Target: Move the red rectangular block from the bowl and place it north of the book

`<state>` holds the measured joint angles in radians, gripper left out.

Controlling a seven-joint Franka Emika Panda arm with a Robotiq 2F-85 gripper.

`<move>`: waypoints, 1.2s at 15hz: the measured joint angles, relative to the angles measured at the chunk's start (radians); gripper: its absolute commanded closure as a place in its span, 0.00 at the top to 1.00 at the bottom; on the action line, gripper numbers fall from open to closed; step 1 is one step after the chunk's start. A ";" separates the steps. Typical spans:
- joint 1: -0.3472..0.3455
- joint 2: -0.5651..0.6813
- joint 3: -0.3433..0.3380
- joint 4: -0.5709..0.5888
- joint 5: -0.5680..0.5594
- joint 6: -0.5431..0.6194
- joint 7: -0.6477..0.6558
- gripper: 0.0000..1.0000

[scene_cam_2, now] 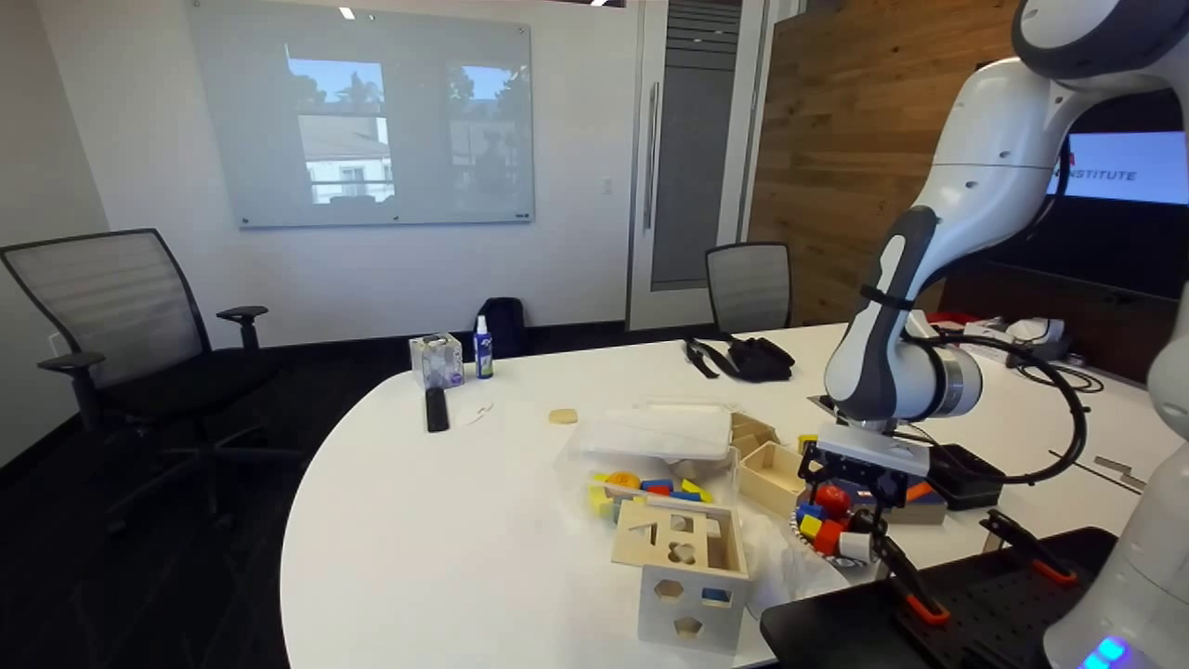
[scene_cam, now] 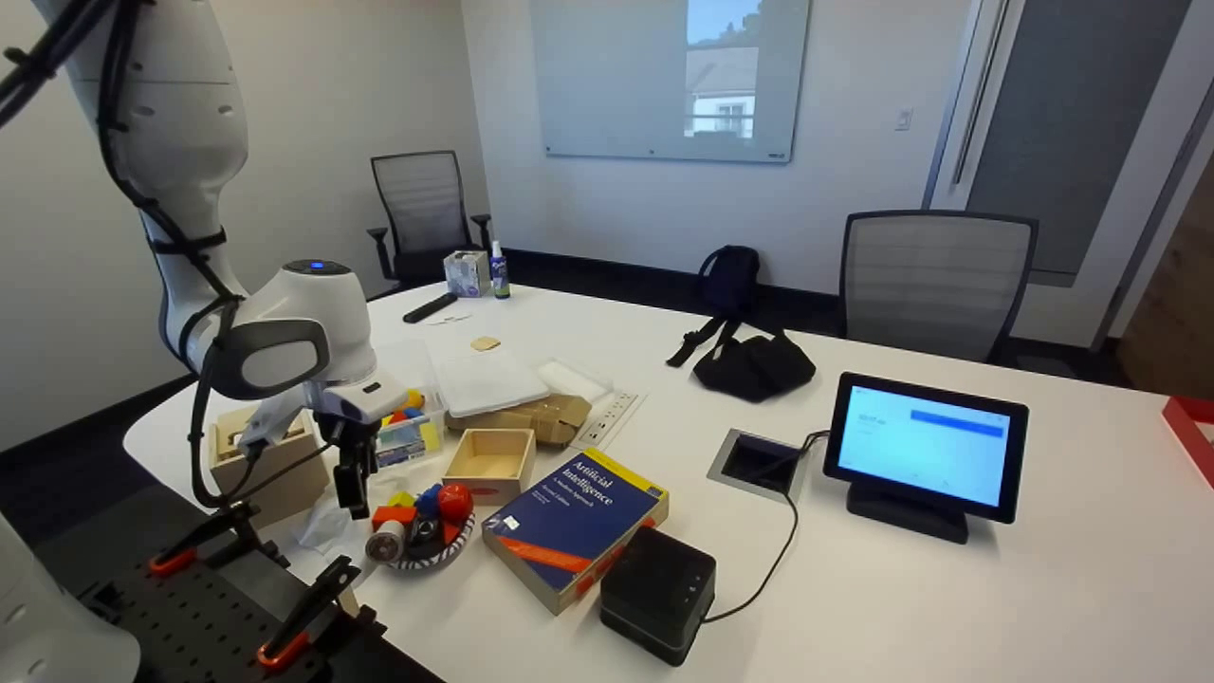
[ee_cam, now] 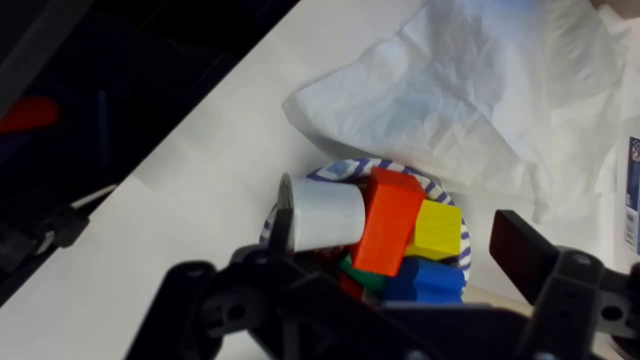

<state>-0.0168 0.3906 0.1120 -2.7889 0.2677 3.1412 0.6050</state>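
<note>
Our gripper [ee_cam: 392,230] hangs near the bowl [ee_cam: 345,170], its fingers pointing down, and in the wrist view we see these two fingers wide apart, one a little left of the centre and one at the right of the frame. Between them in that view, almost in the middle, lies the red rectangular block [ee_cam: 389,222], inside the bowl and apart from both fingers. How far it lies below the fingertips, we cannot tell. Its long side runs slightly slanted, from its upper end toward the lower left. On its left we find a white cylinder [ee_cam: 327,215], lying on its side and covering a part of the rim; on its right is a yellow block [ee_cam: 437,227], with a blue block [ee_cam: 435,282] below this one in the frame. In an exterior view, we see the book [scene_cam: 579,517] at the lower centre of the frame, just to the right of the bowl. Close at its lower right stands a black box [scene_cam: 657,593]; if these two touch, we cannot tell.
</note>
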 measured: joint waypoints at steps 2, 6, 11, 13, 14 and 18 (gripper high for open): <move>0.002 0.040 0.012 0.006 0.020 0.016 0.000 1.00; 0.003 0.097 0.015 0.012 0.033 0.044 0.000 1.00; 0.004 0.145 0.015 0.028 0.034 0.080 0.000 1.00; 0.006 0.161 0.015 0.040 0.034 0.087 0.000 1.00; 0.007 0.169 0.015 0.047 0.034 0.091 0.000 1.00; 0.023 0.199 0.003 0.082 0.035 0.096 0.000 1.00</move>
<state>0.0062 0.5892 0.1149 -2.7073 0.3029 3.2374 0.6051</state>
